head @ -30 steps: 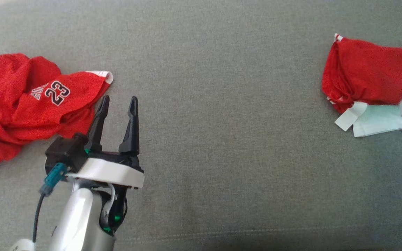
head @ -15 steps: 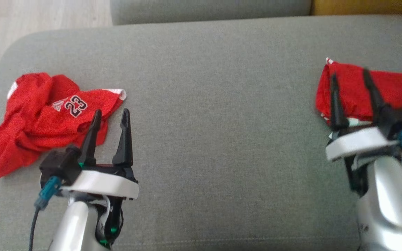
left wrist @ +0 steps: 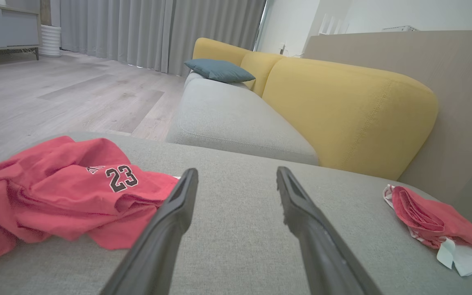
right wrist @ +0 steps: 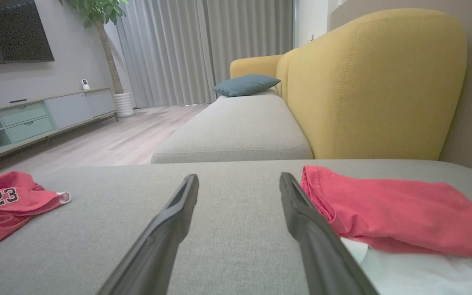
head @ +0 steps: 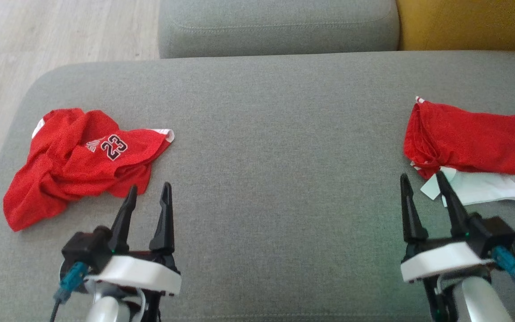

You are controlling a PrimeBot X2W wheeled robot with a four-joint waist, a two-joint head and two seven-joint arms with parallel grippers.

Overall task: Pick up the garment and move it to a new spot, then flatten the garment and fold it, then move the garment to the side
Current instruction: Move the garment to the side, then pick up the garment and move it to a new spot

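- A crumpled red jersey (head: 83,161) (the number 23 uppermost) is seen heaped at the left end of a grey cushion (head: 284,156), near its rounded corner and not far from the wooden floor (head: 38,36).
- At the right end, well apart from it, a folded red garment (head: 472,141) is laid as a neat rectangle on a white cloth (head: 485,188), which shows along its near edge; a yellow backrest (head: 463,22) is seen beyond.
- The left gripper (head: 150,186) is held over the near edge of the cushion, just beside the jersey's near hem, its fingers spread wide with nothing between them.
- The right gripper (head: 421,175) is poised likewise, fingers wide apart and empty, its tips just short of the white cloth.
- The folded piece is judged to be finished work: flattened, folded and set aside.
- For the crumpled jersey, nothing appears to have been done: it is neither lifted, spread nor folded, so the whole sequence is thought to lie ahead.
- The middle of the cushion offers itself as the likely new spot.
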